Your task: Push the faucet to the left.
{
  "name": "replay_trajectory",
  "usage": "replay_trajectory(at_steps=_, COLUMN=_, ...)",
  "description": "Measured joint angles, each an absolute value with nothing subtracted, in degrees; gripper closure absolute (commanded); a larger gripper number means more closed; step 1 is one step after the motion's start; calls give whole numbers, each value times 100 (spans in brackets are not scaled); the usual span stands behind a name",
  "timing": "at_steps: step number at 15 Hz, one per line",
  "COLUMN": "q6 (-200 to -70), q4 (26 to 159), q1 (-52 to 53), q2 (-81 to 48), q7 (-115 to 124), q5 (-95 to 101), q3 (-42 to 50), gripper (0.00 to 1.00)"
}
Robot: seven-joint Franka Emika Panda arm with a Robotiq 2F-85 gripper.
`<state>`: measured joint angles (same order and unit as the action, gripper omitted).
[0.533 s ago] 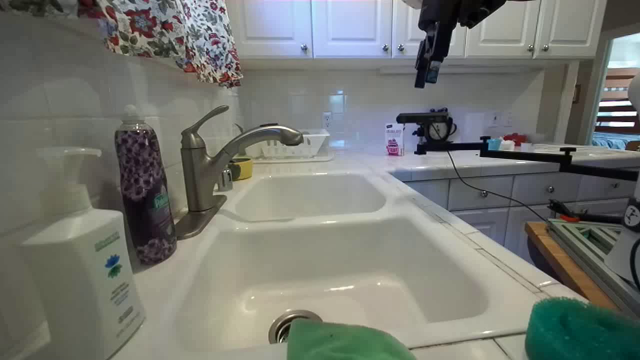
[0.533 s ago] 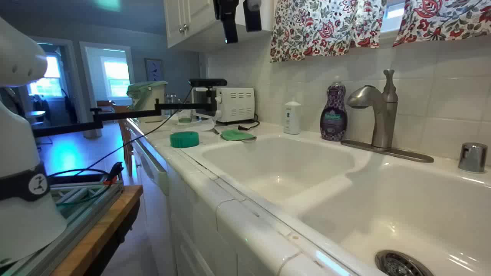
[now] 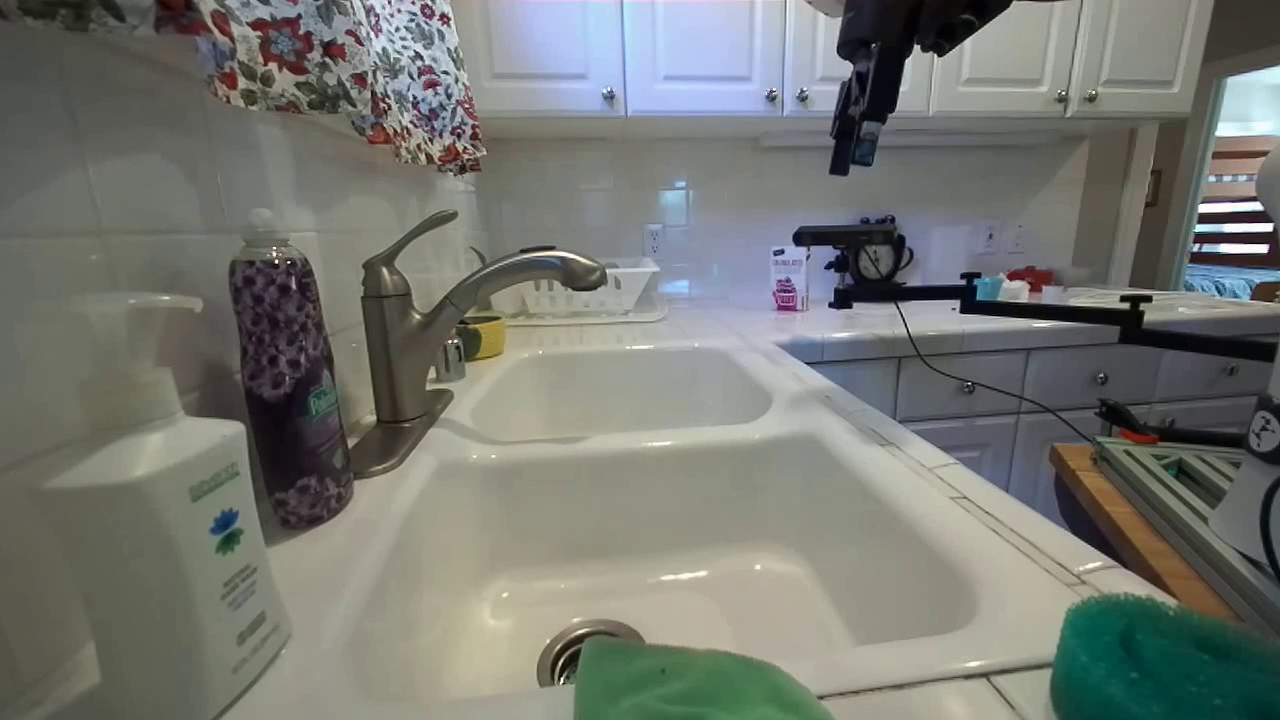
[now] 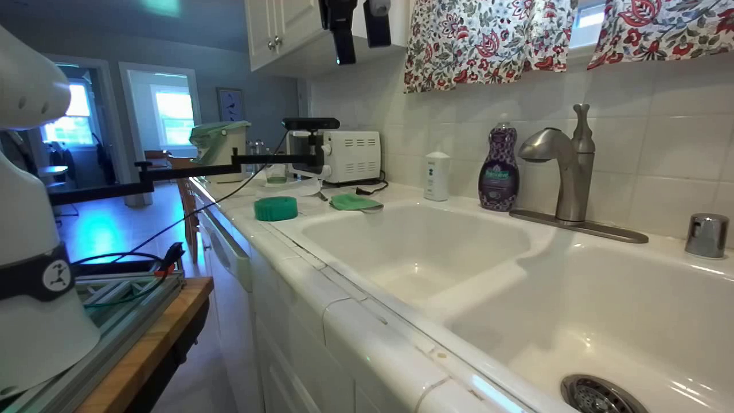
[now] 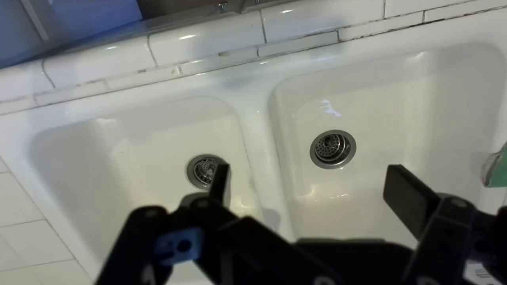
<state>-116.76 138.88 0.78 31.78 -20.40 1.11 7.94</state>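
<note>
Brushed grey metal catches my eye: in an exterior view the kitchen faucet (image 3: 400,350) stands upright at the edge of a white double-bowl sink (image 3: 700,520), its lever handle (image 3: 400,245) slanting up on top and its curved spout (image 3: 520,268) reaching out over it. Just beside the faucet stands a purple patterned bottle (image 3: 285,380), then a white pump dispenser (image 3: 150,540); a green cloth (image 3: 690,690) and a teal sponge (image 3: 1160,660) lie in the foreground. Up high, well apart from all these, I see the black gripper (image 3: 851,165) against white cabinets (image 3: 700,55). In an exterior view, floral curtains (image 4: 487,46) hang above dispenser, bottle and faucet, a chrome cylinder (image 4: 707,235) stands near the faucet's base plate (image 4: 608,231), and the two jaws are visibly parted. In the wrist view those jaws are spread wide over both bowls (image 5: 388,118) and their drains (image 5: 332,149), with only air between them.
</note>
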Motion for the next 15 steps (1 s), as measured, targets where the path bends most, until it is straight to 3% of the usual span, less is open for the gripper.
replay_trajectory(at_steps=15, q6=-12764, q4=12922, q1=108, q2=1822, q7=-2027, q5=-14, q3=707, gripper=0)
